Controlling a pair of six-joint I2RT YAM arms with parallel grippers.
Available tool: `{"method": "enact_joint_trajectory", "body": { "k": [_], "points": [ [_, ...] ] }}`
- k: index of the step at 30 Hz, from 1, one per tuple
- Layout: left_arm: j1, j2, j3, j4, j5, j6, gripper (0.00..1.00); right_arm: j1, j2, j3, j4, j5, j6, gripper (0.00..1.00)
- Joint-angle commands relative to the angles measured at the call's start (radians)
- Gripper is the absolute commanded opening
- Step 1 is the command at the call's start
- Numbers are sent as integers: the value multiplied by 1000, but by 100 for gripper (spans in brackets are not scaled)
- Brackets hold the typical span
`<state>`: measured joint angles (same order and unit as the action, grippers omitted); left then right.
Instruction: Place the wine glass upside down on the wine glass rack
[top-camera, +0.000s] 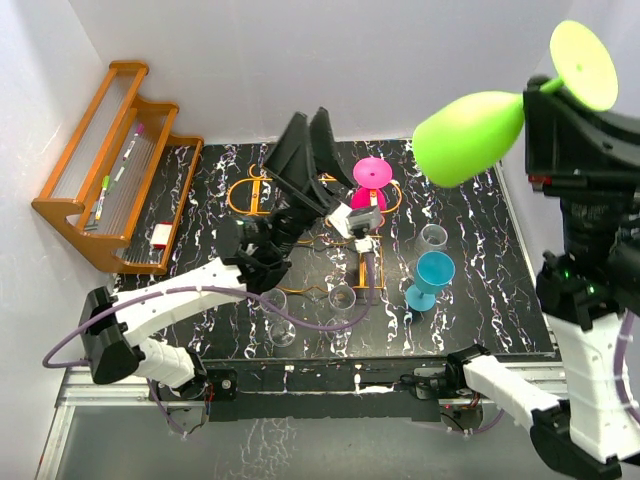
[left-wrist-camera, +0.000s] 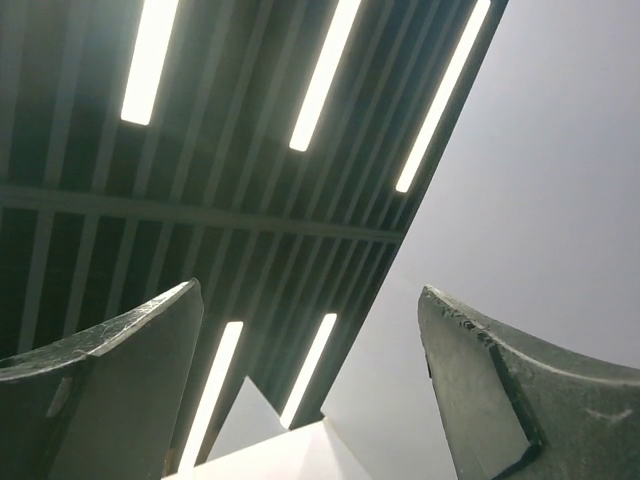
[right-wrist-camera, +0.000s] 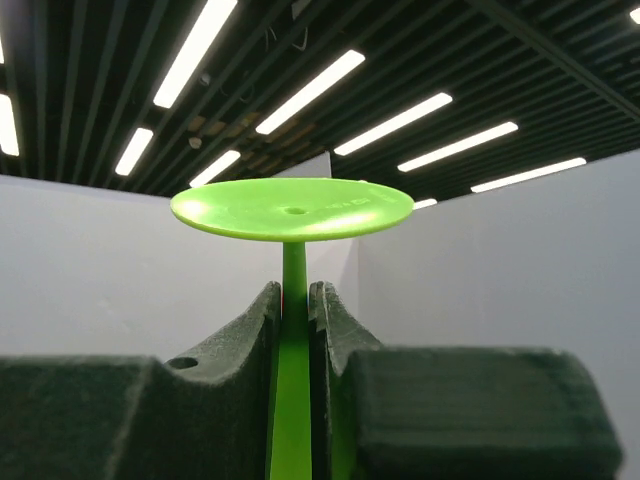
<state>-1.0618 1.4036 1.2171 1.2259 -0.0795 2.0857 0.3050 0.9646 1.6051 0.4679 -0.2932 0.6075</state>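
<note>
wine glass rack (top-camera: 243, 192) middle mostly hidden behind left end effector (top-camera: 311, 128) from top cam; green wine glass (right-wrist-camera: 292, 210) bowl cut off below right wrist view's bottom edge

This is a robotics lab test cell. White panel walls (top-camera: 300, 60) box in the black marbled surface (top-camera: 480, 310) behind and at both sides. Two robot arms, the left arm (top-camera: 170, 310) and the right arm (top-camera: 600, 390), are mounted on a metal frame (top-camera: 75, 395) at its near edge. High above the surface, long strip lights (right-wrist-camera: 300, 90) run between dark ceiling slats (left-wrist-camera: 60, 150).
</note>
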Motion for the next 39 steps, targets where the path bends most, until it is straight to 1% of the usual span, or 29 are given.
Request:
{"method": "enact_joint_trajectory", "body": {
  "k": [1, 4, 7, 10, 12, 13, 14, 16, 19, 20, 21, 22, 25, 27, 29, 31, 33, 36, 39],
  "points": [
    [34, -106, 14, -5, -120, -25, 88, 2, -71, -167, -280, -11, -138, 8],
    [82, -136, 19, -50, -183, -62, 89, 2, -156, -257, -442, -27, -207, 8],
    [137, -169, 19, -95, -240, -110, 89, 2, -254, -359, -544, -41, -215, 8],
    [189, -194, 42, -183, -317, -163, 89, 2, -321, -437, -633, -111, -242, 8],
    [223, -202, 85, -259, -403, -252, 89, 2, -381, -510, -627, -155, -245, 8],
    [239, -205, 113, -313, -441, -296, 88, 2, -419, -559, -588, -199, -270, 8],
    [257, -206, 145, -362, -479, -342, 88, 1, -454, -607, -513, -267, -316, 8],
    [295, -208, 206, -468, -543, -435, 88, 2, -510, -668, -453, -334, -334, 8],
    [369, -214, 295, -676, -612, -595, 89, 2, -536, -689, -478, -394, -366, 8],
    [393, -215, 324, -759, -632, -661, 91, 2, -536, -702, -477, -420, -363, 8],
    [419, -215, 368, -846, -650, -738, 96, 2, -540, -730, -469, -443, -349, 8],
    [449, -215, 410, -939, -664, -836, 97, 2, -544, -764, -441, -461, -330, 8],
    [545, -205, 536, -1278, -647, -1181, 97, 2, -580, -873, -316, -441, -277, 8],
    [617, -198, 590, -1465, -594, -1349, 97, 2, -591, -917, -256, -401, -269, 8],
    [684, -196, 632, -1641, -496, -1466, 97, 2, -576, -943, -216, -416, -289, 8],
    [721, -205, 652, -1765, -395, -1510, 97, 2, -561, -979, -150, -391, -256, 8],
    [736, -221, 641, -1821, -347, -1517, 97, 1, -551, -1017, -70, -365, -229, 8],
    [760, -227, 623, -1858, -359, -1526, 97, 2, -513, -1032, -15, -356, -221, 8],
    [780, -236, 588, -1857, -367, -1534, 97, 2, -467, -1038, 25, -381, -207, 8]
  ]
}}
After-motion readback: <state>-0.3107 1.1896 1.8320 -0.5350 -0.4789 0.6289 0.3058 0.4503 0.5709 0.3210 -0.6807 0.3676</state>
